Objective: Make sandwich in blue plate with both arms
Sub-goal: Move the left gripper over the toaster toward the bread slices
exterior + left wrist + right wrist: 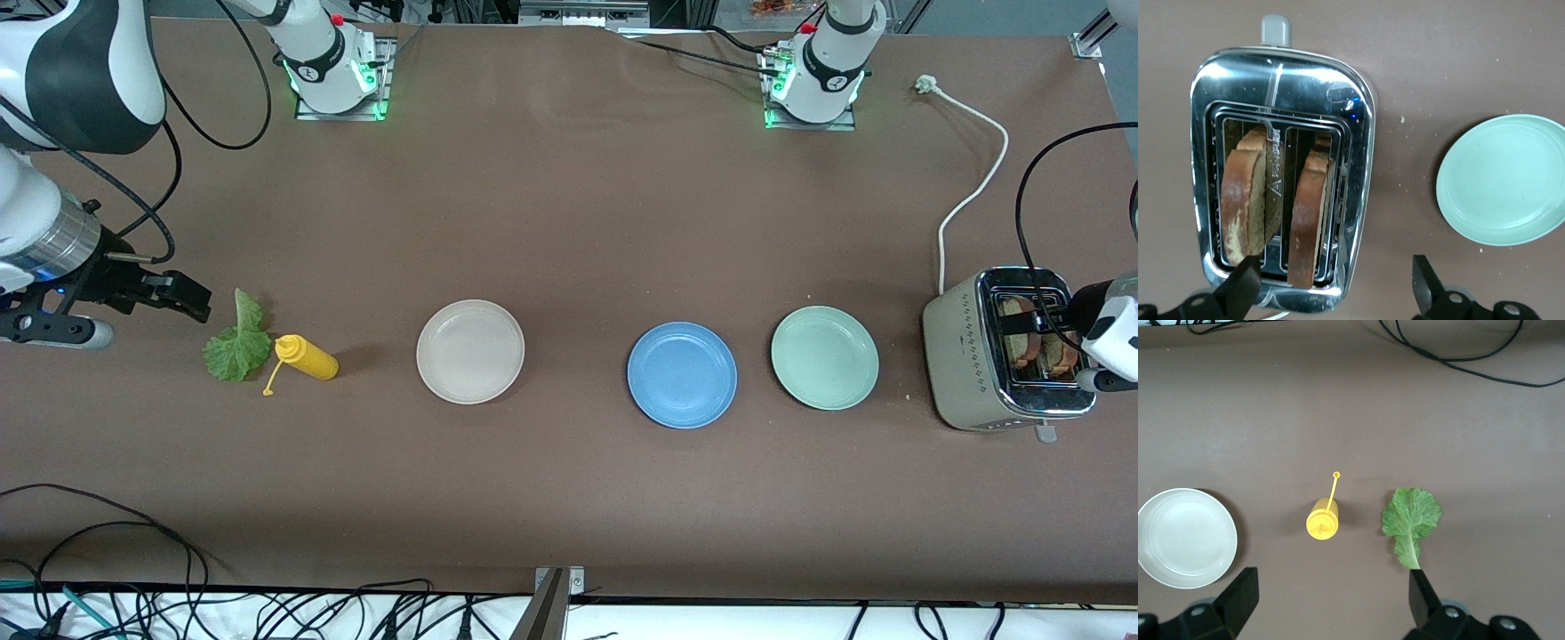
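The left gripper hangs spread over the toaster — two bread slices inside, lettering unreadable. The right gripper gapes above the lettuce leaf; the blue plate lies bare.

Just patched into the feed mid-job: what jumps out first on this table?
Three empty plates stand in a row mid-table, the blue plate between an off-white plate and a mint-green plate. The open left gripper hangs over the toaster holding two bread slices. The open right gripper hangs above the lettuce leaf beside a yellow bottle.
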